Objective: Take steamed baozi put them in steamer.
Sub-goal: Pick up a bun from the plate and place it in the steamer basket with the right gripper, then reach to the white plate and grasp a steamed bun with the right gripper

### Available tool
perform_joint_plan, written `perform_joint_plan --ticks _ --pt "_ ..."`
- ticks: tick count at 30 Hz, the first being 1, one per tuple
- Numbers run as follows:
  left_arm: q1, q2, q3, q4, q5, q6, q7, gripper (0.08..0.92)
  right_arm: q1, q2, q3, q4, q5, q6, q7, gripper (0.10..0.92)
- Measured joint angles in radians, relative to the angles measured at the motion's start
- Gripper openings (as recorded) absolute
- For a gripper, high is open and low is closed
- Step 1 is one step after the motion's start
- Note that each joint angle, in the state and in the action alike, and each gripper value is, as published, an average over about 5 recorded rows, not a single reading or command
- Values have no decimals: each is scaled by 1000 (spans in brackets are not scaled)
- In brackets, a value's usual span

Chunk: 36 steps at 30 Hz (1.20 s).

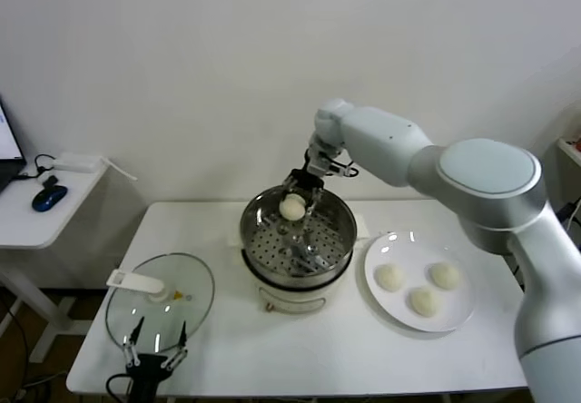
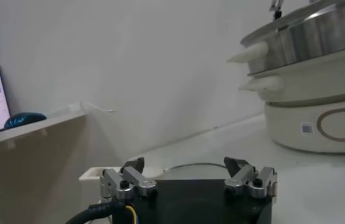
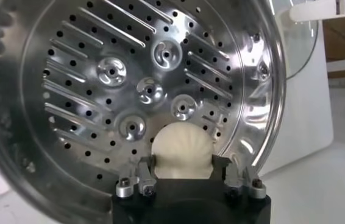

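right pincer: opening, releasing one baozi onto the steamer tray; only the right wrist view shows the perforated tray close up. three baozi on plate. left pincer: spread, holding nothing, near the surface front edge.

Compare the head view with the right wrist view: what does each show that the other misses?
Only the head view shows the white plate with three baozi, the whole glass lid with the left gripper open beside it, the side desk, and the right arm reaching over the steamer.

Only the right wrist view shows the perforated tray close up, with one bun lying on it.

Both show the right gripper, its jaws opening around a baozi in the steamer, and part of the lid.
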<state>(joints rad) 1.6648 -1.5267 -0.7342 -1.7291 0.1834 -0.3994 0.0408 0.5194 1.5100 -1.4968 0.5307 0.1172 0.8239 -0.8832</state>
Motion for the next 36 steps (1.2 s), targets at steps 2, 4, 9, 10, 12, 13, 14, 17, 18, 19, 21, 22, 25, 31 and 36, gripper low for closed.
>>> perform_joint_plan --ticks 2,4,9,10,12,13,14,17,18,19,21,22,25,31,36 --pt "-2 0 0 0 0 0 0 823 -3 4 4 -10 -2 0 2 711" --pt "-3 0 1 0 1 0 0 823 -4 6 7 -17 -3 0 3 757" --pt "-5 -2 5 1 4 1 0 823 -2 3 7 -23 -1 0 0 819" --pt "-4 -3 5 0 5 1 0 823 0 1 6 -22 1 0 -2 821" --pt "-3 -3 6 -1 6 2 0 823 8 -5 2 -18 9 0 -7 822" --pt "-2 -3 5 -1 6 2 0 823 14 -9 -3 -14 16 0 -11 822" --pt "-2 -3 4 -2 6 2 1 823 22 -14 -10 -7 27 0 -17 823" --pt "0 -2 0 -4 6 5 2 823 61 -37 -49 30 82 0 -40 823" --pt "1 -2 -1 -6 6 6 2 823 79 -49 -69 49 108 0 -48 823" --pt "2 -2 -2 -7 5 7 2 823 99 -61 -92 72 137 0 -56 823" --pt "3 -2 -3 -10 5 8 2 823 145 -90 -144 127 201 -1 -67 823" --pt "3 -2 -2 -11 4 10 3 823 170 -106 -171 159 236 -1 -71 823" --pt "3 -2 0 -12 3 12 3 823 241 -161 -249 259 331 -1 -77 823" --pt "-5 -3 9 -12 4 16 5 823 339 -283 -366 434 483 -23 -79 823" --pt "-7 -6 13 -12 4 17 6 823 380 -375 -424 550 559 -165 -71 823"
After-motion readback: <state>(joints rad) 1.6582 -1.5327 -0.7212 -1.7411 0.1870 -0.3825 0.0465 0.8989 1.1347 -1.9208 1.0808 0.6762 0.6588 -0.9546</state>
